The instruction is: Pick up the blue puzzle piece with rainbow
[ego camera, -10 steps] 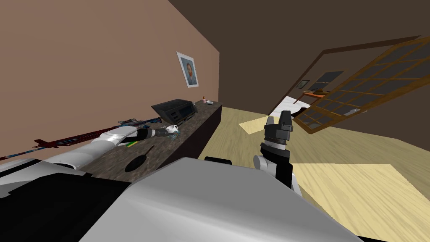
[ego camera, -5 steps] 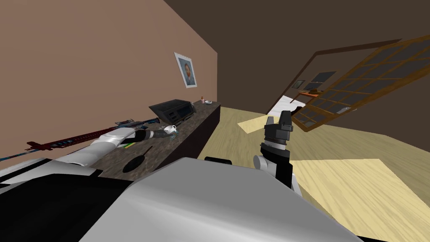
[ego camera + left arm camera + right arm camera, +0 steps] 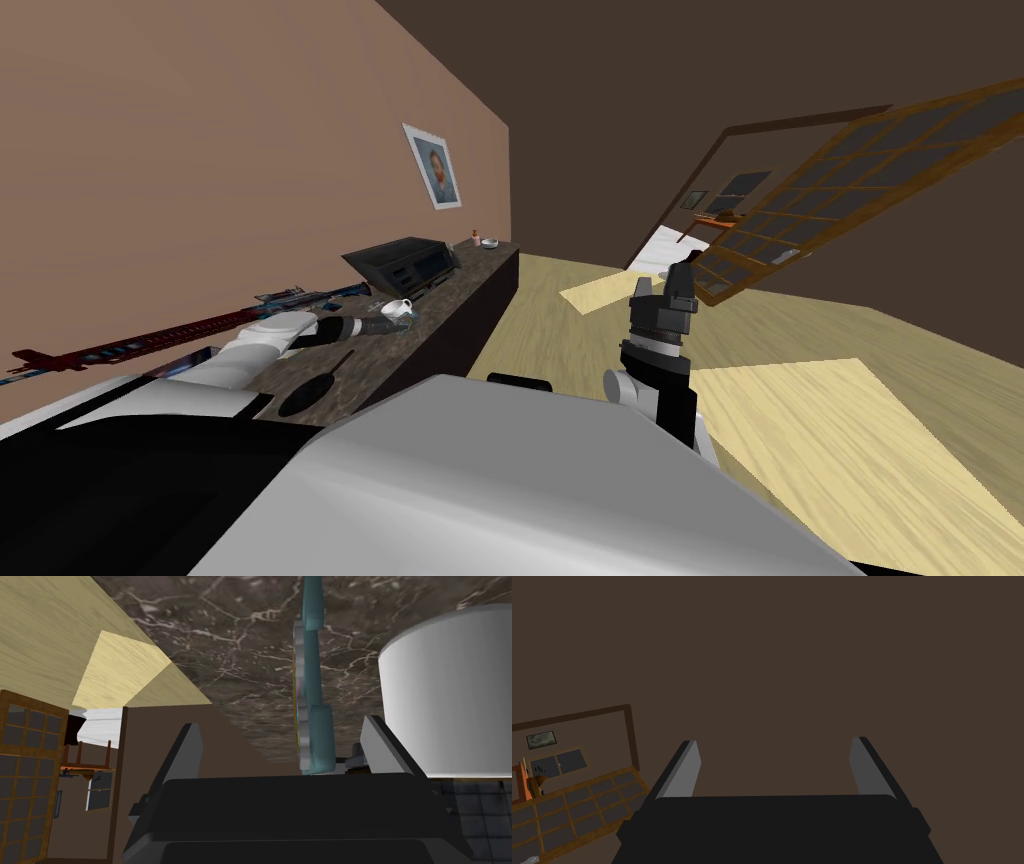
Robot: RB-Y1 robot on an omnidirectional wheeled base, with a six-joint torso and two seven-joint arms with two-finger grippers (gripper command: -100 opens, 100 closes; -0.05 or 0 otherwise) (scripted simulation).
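My view has swung since a second ago, sliding the dark marbled counter (image 3: 458, 284) leftward; the things on it lie as before. The left gripper (image 3: 283, 748) hangs spread over the counter near its front edge. The teal-blue puzzle piece (image 3: 312, 701) lies between its fingers, unclamped, nearer the one beside the white cup (image 3: 445, 691). The right gripper (image 3: 666, 281), also spread, stands raised beyond the counter's front edge.
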